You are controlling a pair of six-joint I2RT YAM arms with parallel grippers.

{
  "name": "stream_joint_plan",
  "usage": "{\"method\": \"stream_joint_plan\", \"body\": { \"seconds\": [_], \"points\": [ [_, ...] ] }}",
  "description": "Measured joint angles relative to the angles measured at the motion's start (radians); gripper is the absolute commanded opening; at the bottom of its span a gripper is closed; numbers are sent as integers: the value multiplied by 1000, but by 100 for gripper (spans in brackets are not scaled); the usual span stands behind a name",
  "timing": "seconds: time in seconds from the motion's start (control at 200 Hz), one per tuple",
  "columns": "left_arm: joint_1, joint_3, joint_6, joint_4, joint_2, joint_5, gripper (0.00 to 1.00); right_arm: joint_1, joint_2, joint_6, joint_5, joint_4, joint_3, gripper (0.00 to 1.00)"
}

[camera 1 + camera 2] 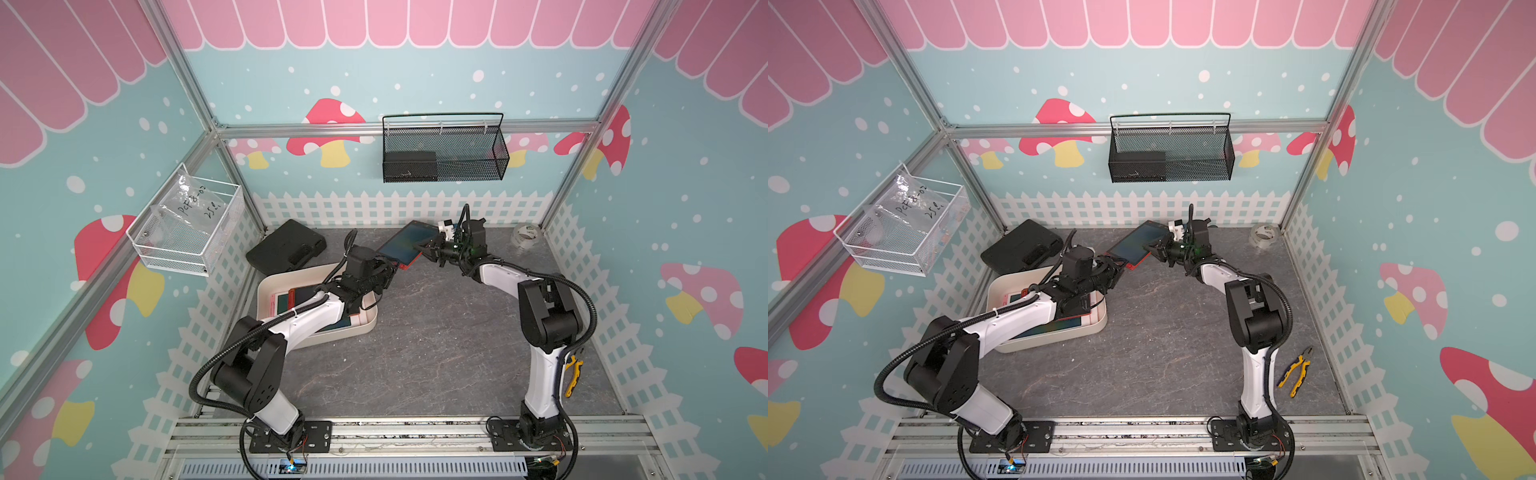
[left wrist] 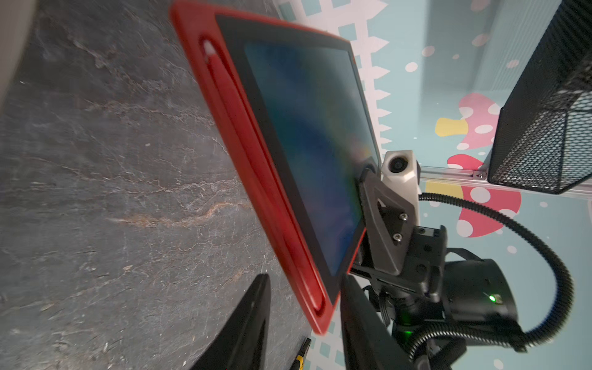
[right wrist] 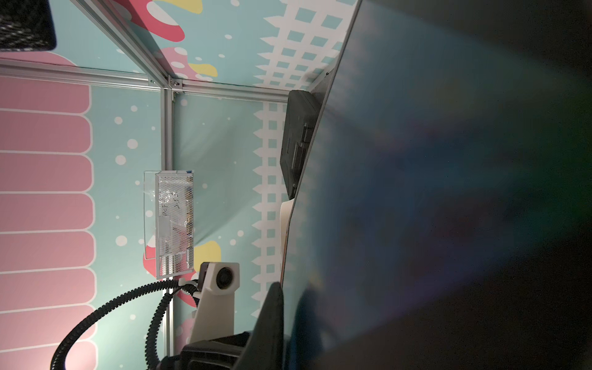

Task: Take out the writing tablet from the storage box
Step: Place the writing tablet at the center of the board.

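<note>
- Nearest, at 9 o'clock of the grey stone-look tabletop (image 1: 436, 353): the cream-white shallow plastic storage box (image 1: 353, 330), w/ other flat tablets (image 1: 289, 300) inside. The wanted one is already out of it.
- Just beyond the box, approx. 11 o'clock: the left claw (image 2: 306, 277) is spread. Its jaws stand on both sides of the tablet's near corner w/o pressing it.
- At 12 o'clock: the red-framed writing tablet with dark screen (image 1: 403, 248) hangs tilted in the air, between both claws.
- Farthest, approx. 1 o'clock: the right claw (image 1: 424, 246) pinches the tablet's far edge, one finger on the screen.
- Step in hand, I judge: hand-over, L to R. To do it well, the left claw should back off straight, not knocking the corner. The right claw carries a long plate by one edge only, so it should move slowly & lay the tablet flat on bare tabletop; otherwise it can swing or slip.
</note>
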Motion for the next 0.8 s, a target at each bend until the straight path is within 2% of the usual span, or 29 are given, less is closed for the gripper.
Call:
{"method": "stream_joint_plan", "body": {
  "seconds": [0.28, 0.5, 0.68, 0.801],
  "points": [
    [123, -88, 62, -95, -144, -21, 40, -52, 173, -141, -82, -138, 175, 0],
    [198, -84, 163, -228, -269, -82, 40, -58, 342, -360, -148, -385, 467, 1],
    [246, -84, 223, -310, -353, -125, 41, -61, 510, -572, -210, -632, 779, 2],
    [269, -84, 256, -369, -380, -153, 41, -66, 573, -673, -233, -738, 863, 2]
  ]
}}
